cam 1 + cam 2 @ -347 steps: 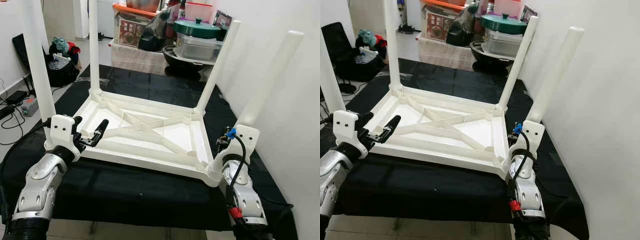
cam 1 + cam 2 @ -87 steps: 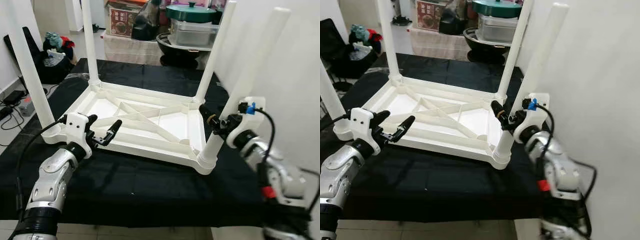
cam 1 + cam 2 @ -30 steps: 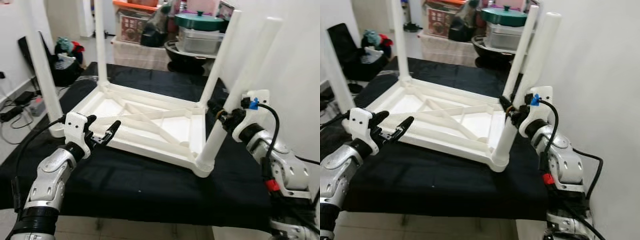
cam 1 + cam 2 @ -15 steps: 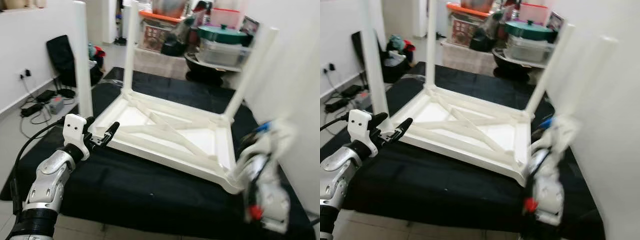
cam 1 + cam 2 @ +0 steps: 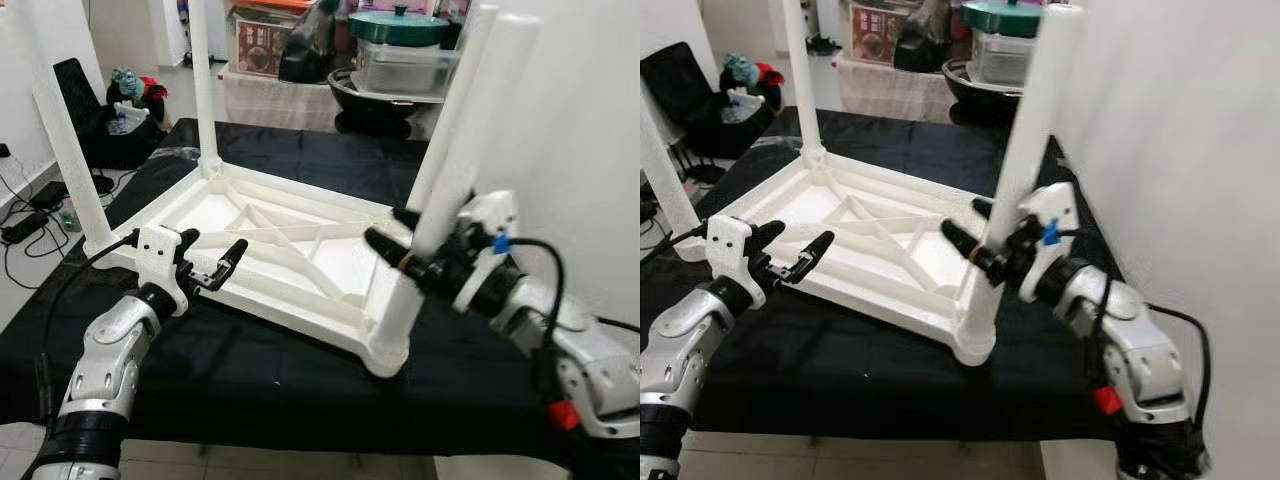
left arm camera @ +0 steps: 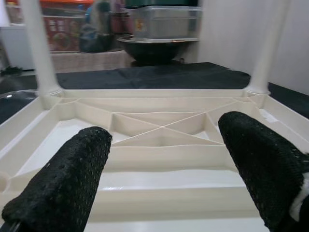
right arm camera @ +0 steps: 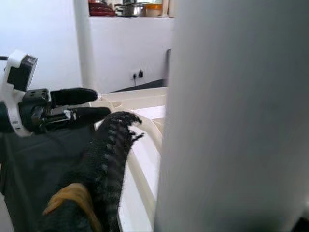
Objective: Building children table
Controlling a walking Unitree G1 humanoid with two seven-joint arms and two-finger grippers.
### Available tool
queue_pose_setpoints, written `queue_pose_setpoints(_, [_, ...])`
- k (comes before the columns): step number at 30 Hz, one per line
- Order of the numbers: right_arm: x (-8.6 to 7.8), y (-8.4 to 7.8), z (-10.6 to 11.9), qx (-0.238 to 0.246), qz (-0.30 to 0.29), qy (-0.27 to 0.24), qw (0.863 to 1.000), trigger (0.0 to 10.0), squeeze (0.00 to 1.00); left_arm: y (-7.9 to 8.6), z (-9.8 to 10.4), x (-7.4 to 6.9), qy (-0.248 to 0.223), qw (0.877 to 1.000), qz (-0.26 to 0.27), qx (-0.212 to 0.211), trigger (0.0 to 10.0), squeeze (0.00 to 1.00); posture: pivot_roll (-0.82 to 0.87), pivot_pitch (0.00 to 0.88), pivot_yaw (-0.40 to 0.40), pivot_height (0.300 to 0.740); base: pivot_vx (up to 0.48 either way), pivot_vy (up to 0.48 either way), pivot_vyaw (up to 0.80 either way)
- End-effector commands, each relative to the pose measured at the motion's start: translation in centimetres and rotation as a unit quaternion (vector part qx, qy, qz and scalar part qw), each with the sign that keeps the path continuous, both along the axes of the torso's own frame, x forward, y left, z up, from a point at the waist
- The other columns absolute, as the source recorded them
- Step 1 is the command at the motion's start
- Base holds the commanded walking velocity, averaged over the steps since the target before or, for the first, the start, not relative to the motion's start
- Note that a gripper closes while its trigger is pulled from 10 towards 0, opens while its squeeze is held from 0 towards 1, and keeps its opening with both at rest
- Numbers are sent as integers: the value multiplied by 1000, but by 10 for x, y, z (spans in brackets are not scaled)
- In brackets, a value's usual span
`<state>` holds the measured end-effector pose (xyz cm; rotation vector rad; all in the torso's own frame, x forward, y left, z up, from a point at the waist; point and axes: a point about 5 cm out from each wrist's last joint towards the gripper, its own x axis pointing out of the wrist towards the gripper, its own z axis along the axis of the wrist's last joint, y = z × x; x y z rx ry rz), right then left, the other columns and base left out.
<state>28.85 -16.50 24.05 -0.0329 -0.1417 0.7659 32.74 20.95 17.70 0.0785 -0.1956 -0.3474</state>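
White plastic, the children's table (image 5: 290, 250) lies upside down on a black cloth (image 5: 250, 370), its four legs pointing up, its long side running across in front of the robot. The right gripper (image 5: 398, 232) straddles the near right leg (image 5: 440, 210); whether it clamps cannot be told. The left gripper (image 5: 215, 262) hovers spread at the near edge; its wrist view shows the ribbed underside (image 6: 159, 130).

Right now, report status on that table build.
Right gripper straddling near-right leg, fingers open. Left gripper open, hovering at upturned table top near edge. All four legs upright. Wall close on right.
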Motion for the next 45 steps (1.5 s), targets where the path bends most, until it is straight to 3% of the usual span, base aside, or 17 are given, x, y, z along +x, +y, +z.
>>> queue_pose_setpoints(1, [2, 2, 1, -3, 4, -4, 1000, 10000, 0, -2, -3, 0, 3, 1000, -2, 2, 10000, 471, 100, 0, -141, 740, 0, 0, 0])
queue_pose_setpoints(2, [13, 0, -2, 7, -36, 6, 999, 0, 0, -2, -3, 0, 2, 1000, -2, 2, 10000, 471, 104, 0, -141, 740, 0, 0, 0])
queue_pose_setpoints(9, [42, -32, -37, -7, -282, 90, 955, 0, 0, 0, -3, -2, 4, 1000, -1, 6, 10000, 467, 99, 0, -130, 740, 0, 0, 0])
queue_pose_setpoints(11, [35, -101, -59, 62, -552, 123, 823, 0, 0, 0, -3, -1, 5, 1000, -3, 7, 10000, 467, 90, 0, -120, 740, 0, 0, 0])
queue_pose_setpoints(12, [35, -101, -59, 62, -552, 123, 823, 0, 0, 0, -3, -1, 5, 1000, -3, 7, 10000, 467, 90, 0, -120, 740, 0, 0, 0])
queue_pose_setpoints(13, [21, -125, -74, 97, -643, 148, 746, 0, 0, -1, -3, -1, 6, 1000, -5, 6, 10000, 467, 90, 0, -115, 740, 0, 0, 0])
queue_pose_setpoints(17, [-4, -129, -94, 107, -709, 163, 678, 0, 0, -4, -4, 0, 7, 1000, -11, 6, 10000, 467, 83, 0, -108, 740, 0, 0, 0])
queue_pose_setpoints(20, [-9, -109, -102, 95, -704, 183, 679, 0, 0, -6, -4, 1, 8, 1000, -13, 6, 10000, 467, 76, 0, -107, 740, 0, 0, 0])
queue_pose_setpoints(23, [-1, -63, -109, 80, -630, 230, 738, 0, 0, -8, -4, 2, 10, 1000, -15, 4, 10000, 467, 83, 0, -110, 740, 0, 0, 0])
queue_pose_setpoints(25, [13, -30, -94, 83, -532, 218, 814, 10000, 0, -11, -5, 2, 11, 1000, -17, 2, 10000, 467, 80, 0, -108, 740, 0, 0, 0])
queue_pose_setpoints(29, [16, -26, -83, 86, -508, 191, 836, 10000, 0, -11, -6, 1, 12, 1000, -18, 2, 10000, 471, 79, 0, -109, 740, 0, 0, 0])
queue_pose_setpoints(30, [20, -30, -74, 80, -491, 165, 851, 10000, 1000, -9, -7, 1, 13, 1000, -17, 3, 10000, 471, 82, 0, -117, 740, 0, 0, 0])
queue_pose_setpoints(31, [25, -36, -62, 79, -468, 145, 868, 10000, 1000, -7, -7, 1, 12, 1000, -14, 2, 10000, 467, 89, 0, -122, 740, 0, 0, 0])
queue_pose_setpoints(32, [32, -44, -49, 77, -437, 121, 888, 10000, 224, -6, -6, 1, 11, 1000, -12, 1, 10000, 471, 88, 0, -122, 740, 0, 0, 0])
queue_pose_setpoints(34, [36, -47, -32, 89, -367, 97, 921, 10000, 0, -4, -5, 0, 9, 1000, -10, 0, 10000, 467, 86, 0, -123, 740, 0, 0, 0])
queue_pose_setpoints(39, [24, -41, 6, 87, -175, 12, 981, 10000, 0, -3, -5, 0, 8, 1000, -8, 1, 10000, 463, 86, 0, -125, 740, 0, 0, 0])
queue_pose_setpoints(45, [20, -44, 8, 54, -155, -7, 986, 9137, 0, -4, -4, 0, 6, 1000, -8, 1, 10000, 467, 93, 0, -132, 740, 0, 0, 0])
